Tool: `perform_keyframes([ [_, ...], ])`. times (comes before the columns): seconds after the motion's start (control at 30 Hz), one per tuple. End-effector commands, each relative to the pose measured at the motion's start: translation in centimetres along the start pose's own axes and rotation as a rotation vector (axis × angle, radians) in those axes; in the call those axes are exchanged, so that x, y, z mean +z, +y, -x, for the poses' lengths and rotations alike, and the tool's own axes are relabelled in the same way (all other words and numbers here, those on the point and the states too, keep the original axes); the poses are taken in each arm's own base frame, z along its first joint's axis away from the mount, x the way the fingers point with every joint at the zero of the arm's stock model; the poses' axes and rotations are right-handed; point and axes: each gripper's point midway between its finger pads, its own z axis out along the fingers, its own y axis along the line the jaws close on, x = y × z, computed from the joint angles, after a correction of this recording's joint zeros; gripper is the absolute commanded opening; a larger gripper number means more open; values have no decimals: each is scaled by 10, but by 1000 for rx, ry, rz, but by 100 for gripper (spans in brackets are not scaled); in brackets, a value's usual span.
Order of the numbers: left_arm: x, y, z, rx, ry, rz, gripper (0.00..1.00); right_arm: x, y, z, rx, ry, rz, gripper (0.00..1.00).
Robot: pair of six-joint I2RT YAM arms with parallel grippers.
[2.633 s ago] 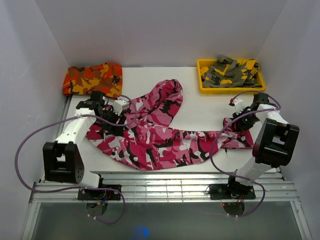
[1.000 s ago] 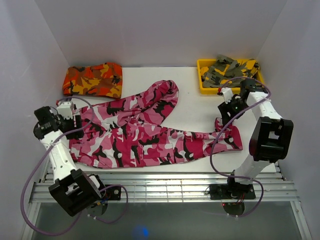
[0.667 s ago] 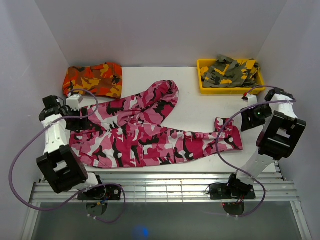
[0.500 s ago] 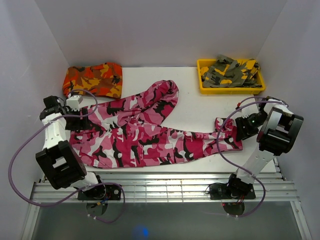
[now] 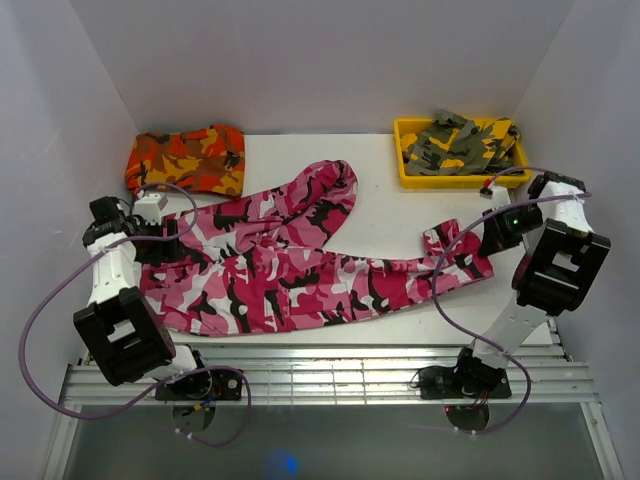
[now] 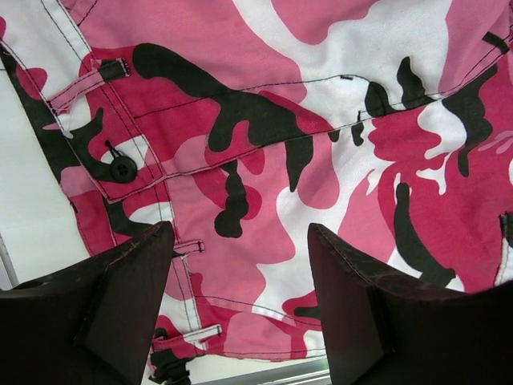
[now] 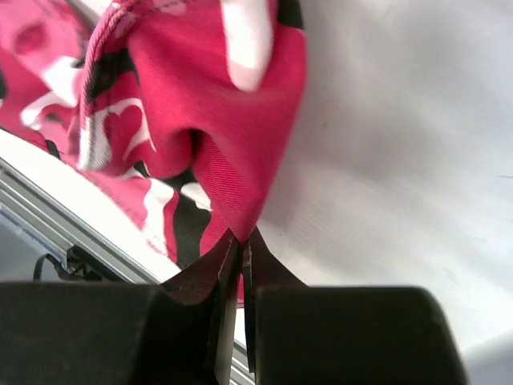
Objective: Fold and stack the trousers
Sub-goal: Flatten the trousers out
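Note:
The pink, magenta, white and black camouflage trousers (image 5: 290, 270) lie spread across the white table, waist at the left, one leg running right, the other bent toward the back. My left gripper (image 5: 150, 238) hovers open over the waistband; in the left wrist view (image 6: 240, 273) its jaws stand wide apart above the pink fabric (image 6: 264, 144) with a button and belt loops. My right gripper (image 5: 492, 238) is shut on the hem of the right leg, lifted a little; in the right wrist view (image 7: 240, 241) the magenta cloth (image 7: 224, 152) is pinched between the closed jaws.
Folded orange-red camouflage trousers (image 5: 186, 158) lie at the back left. A yellow bin (image 5: 410, 170) with olive-grey camouflage trousers (image 5: 462, 143) stands at the back right. White walls close in left, right and behind. A metal rail (image 5: 320, 365) runs along the near edge.
The left arm swung out to the trousers' left end and opened over the waistband. The right gripper came down on the leg hem, closed on it and pulled it slightly right and back.

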Motion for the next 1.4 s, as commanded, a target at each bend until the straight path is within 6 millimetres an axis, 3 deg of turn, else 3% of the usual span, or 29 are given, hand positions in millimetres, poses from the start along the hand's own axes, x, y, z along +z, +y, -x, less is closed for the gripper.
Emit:
perform_keyframes([
  [0.0, -4, 0, 8, 29, -56, 15, 79, -68, 52, 50, -130, -153, -27, 8],
  [0.03, -2, 0, 7, 27, -51, 14, 79, -68, 63, 52, -160, -140, -35, 8],
  [0.07, -1, 0, 7, 27, -51, 12, 79, -63, 90, 58, -258, -109, -39, 8],
  [0.13, 0, 3, 9, 23, -48, 15, 79, -41, 121, 58, -319, -66, -10, 8],
  [0.17, 2, 3, 7, 21, -38, 11, 78, -15, 153, 49, -384, 2, 62, 8],
  [0.23, 2, 5, 11, 21, -39, 15, 78, 15, 182, 45, -400, 59, 113, 8],
  [0.27, 2, 7, 11, 21, -36, 17, 78, 39, 206, 35, -440, 133, 180, 8],
  [0.3, 2, 7, 12, 23, -36, 17, 78, 49, 217, 32, -455, 161, 208, 8],
  [0.33, 0, 8, 15, 27, -37, 21, 78, 60, 226, 30, -455, 189, 226, 18],
  [0.37, 0, 8, 14, 26, -33, 22, 79, 74, 244, 25, -479, 237, 277, 36],
  [0.43, -2, 9, 15, 27, -30, 28, 79, 81, 258, 25, -480, 250, 310, 52],
  [0.47, -2, 9, 15, 27, -29, 27, 79, 82, 263, 29, -475, 240, 329, 67],
  [0.57, -2, 5, 13, 21, -29, 15, 79, 67, 254, 62, -453, 145, 285, 85],
  [0.67, -1, 4, 11, 15, -26, 5, 79, 42, 236, 87, -413, 36, 240, 93],
  [0.8, 0, 4, 12, 19, -28, 4, 79, 17, 202, 80, -374, -4, 151, 86],
  [0.83, 0, 5, 13, 18, -27, 4, 79, 18, 190, 68, -355, 23, 117, 84],
  [0.87, 0, 5, 13, 17, -27, 4, 79, 12, 172, 60, -336, 35, 52, 75],
  [0.97, 1, 6, 15, 16, -30, 2, 79, 14, 153, 28, -288, 117, 33, 61],
  [1.2, 6, 6, 12, -2, -27, 0, 79, 42, 156, 17, -113, 159, 110, 67],
  [1.37, 9, 5, 2, -3, -10, 1, 79, 40, 173, 32, -126, 50, 159, 45],
])
